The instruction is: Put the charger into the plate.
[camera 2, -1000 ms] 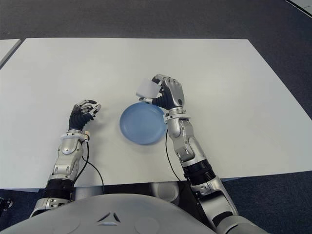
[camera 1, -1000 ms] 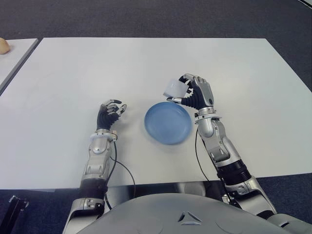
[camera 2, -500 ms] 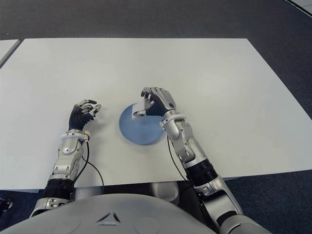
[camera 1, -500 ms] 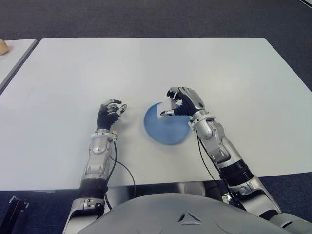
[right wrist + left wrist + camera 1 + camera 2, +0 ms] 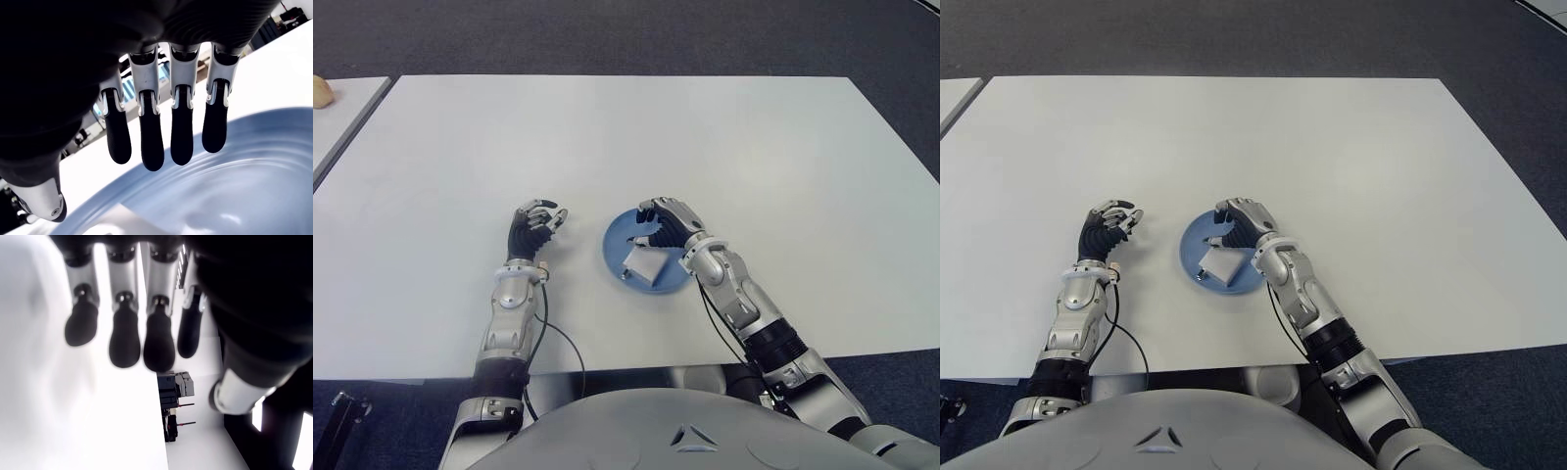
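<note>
A white table (image 5: 724,137) is filling most of both eye views, with a strip of dark carpet (image 5: 607,34) lying beyond its far edge and a second pale surface (image 5: 342,108) showing at the far left. Near the table's front middle a blue plate (image 5: 615,243) is sitting flat, and the white charger (image 5: 645,261) is lying inside it, on the half nearer the robot, with its metal prongs pointing toward the left rim. The right hand (image 5: 668,220) is hovering over the plate's far right part, just beyond the charger and not gripping it; in the right wrist view its fingers (image 5: 151,147) are hanging loosely extended above the blue surface, holding nothing, with a pale corner of the charger (image 5: 112,225) showing below them. The left hand (image 5: 536,223) is showing just left of the plate, apart from it; in the left wrist view its fingers (image 5: 124,342) are hanging relaxed and slightly bent over the bare white tabletop, empty.
</note>
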